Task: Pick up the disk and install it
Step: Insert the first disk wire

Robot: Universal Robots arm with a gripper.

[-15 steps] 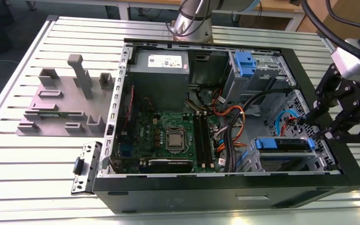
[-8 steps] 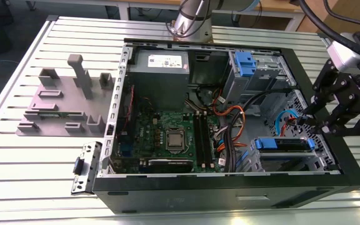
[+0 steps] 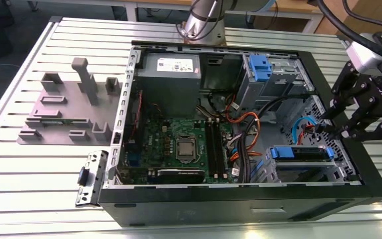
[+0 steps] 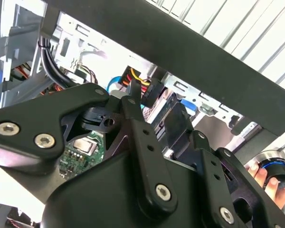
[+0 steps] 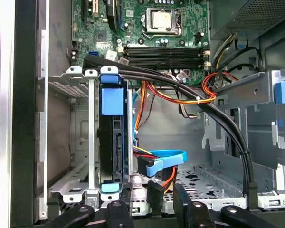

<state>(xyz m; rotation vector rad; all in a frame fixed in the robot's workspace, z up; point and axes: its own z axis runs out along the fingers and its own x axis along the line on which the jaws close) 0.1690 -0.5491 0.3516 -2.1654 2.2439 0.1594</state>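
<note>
- Work table (image 3: pixel 32 164): pale metal top of long parallel slats with dark grooves between them; glare falls on the slats along its near edge.
- Grey fixture block (image 3: pixel 68 107): matt grey, with upright posts and slots, lying on the table toward the exterior view's left.
- Floor (image 3: pixel 5 64): dark, seen beyond the table's corner at the exterior view's left.
- Wooden furniture (image 3: pixel 270 20): brown panels behind the table's far edge.

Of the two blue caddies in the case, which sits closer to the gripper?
The blue caddy in the bay at the case's near corner, exterior view's right, just below the gripper. The other blue caddy sits in the far bay beside the power supply.
</note>
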